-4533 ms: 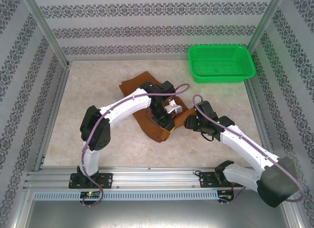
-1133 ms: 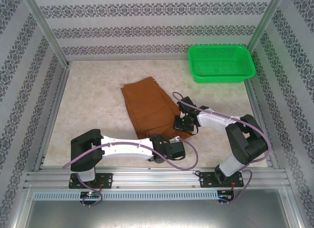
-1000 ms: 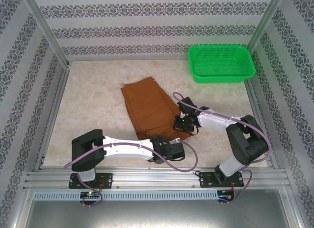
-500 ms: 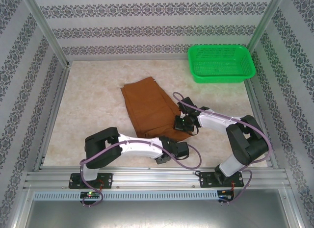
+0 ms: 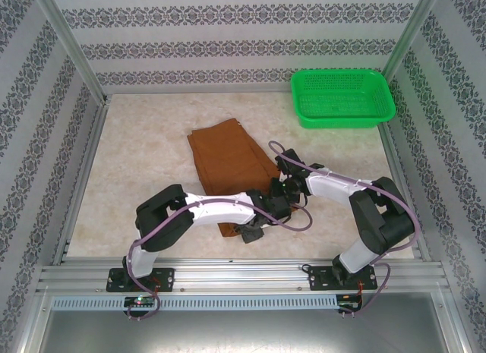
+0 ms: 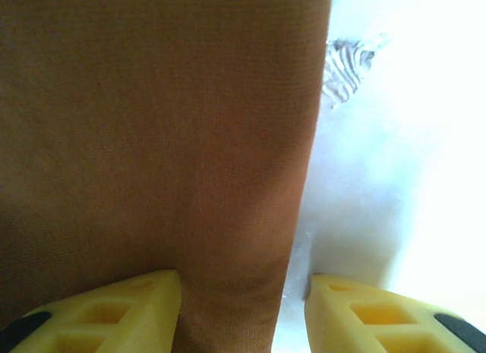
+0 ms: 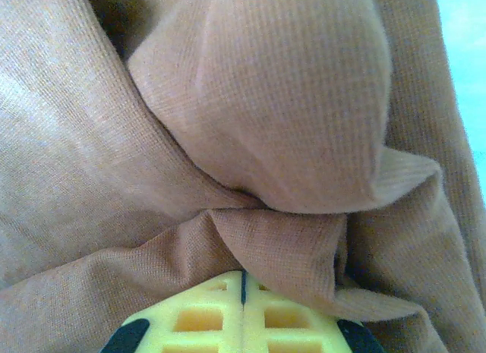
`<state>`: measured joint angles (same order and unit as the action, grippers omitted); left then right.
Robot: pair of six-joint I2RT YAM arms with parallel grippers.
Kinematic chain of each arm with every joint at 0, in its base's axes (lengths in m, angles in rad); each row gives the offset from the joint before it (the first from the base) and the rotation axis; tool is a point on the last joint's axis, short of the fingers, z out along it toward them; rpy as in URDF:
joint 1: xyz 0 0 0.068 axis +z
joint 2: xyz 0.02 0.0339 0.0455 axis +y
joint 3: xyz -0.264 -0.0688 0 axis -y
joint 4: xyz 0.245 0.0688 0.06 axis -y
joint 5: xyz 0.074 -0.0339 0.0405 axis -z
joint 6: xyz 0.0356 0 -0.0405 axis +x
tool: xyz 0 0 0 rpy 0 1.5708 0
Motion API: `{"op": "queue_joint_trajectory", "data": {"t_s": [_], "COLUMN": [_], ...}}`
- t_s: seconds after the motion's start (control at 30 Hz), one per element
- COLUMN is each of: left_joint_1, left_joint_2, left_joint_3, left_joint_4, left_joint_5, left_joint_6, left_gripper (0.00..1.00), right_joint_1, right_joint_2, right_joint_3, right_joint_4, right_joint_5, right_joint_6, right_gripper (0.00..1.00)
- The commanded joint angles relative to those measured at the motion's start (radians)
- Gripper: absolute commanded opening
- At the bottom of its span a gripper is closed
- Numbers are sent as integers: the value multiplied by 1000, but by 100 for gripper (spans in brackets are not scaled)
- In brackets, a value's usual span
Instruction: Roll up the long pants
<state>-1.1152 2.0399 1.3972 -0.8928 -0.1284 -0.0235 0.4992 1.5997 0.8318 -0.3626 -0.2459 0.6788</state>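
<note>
The long pants (image 5: pixel 228 159) lie folded as a rust-brown strip in the middle of the table. My left gripper (image 5: pixel 244 230) is low over their near end. In the left wrist view the left gripper (image 6: pixel 243 281) is open, and its yellow fingers (image 6: pixel 114 315) straddle the right edge of the pants (image 6: pixel 152 140). My right gripper (image 5: pixel 279 187) sits at the strip's right side. In the right wrist view the right gripper (image 7: pixel 243 275) is shut, with creases of the pants (image 7: pixel 258 102) gathered at its tips and a puffed fold just beyond.
A green basket (image 5: pixel 343 99) stands at the back right corner. Patterned walls and metal posts close in the pale table (image 5: pixel 144 163) on three sides. The two arms' wrists almost meet near the front right of the fabric.
My left arm has swung from in front of the pants up onto their near end, and its jaws have opened wider. The right gripper has held its place on the fabric.
</note>
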Motion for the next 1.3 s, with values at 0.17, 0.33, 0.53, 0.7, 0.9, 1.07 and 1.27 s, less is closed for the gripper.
{"op": "queue_joint_trajectory", "data": {"t_s": [0.17,0.33,0.53,0.7,0.9,1.07,1.27], "left_joint_1": [185,144,53,46,98,110,139], "left_joint_2": [244,106,81,141,269,213,231], "left_joint_3": [-2,-88,-135,-139,-30,-50,-18], "left_joint_4": [103,185,253,281,204,252,262], "left_joint_5": [-441,-421,-653,-697,-797,-812,-776], "left_joint_6": [-61,-50,-28,-16,-51,-59,-7], "left_gripper": [49,59,62,64,64,66,66], "right_joint_1": [-10,-11,-7,-4,-5,-5,0], "right_joint_2": [14,18,26,18,-21,-10,-11], "right_joint_3": [-5,-12,-12,-7,-26,-15,-27], "right_joint_4": [-48,-43,-35,-50,-56,-65,-72], "right_joint_5": [1,-4,-15,-9,11,6,10], "right_joint_6": [6,7,18,16,26,20,24], "right_gripper": [0,0,0,0,0,0,0]}}
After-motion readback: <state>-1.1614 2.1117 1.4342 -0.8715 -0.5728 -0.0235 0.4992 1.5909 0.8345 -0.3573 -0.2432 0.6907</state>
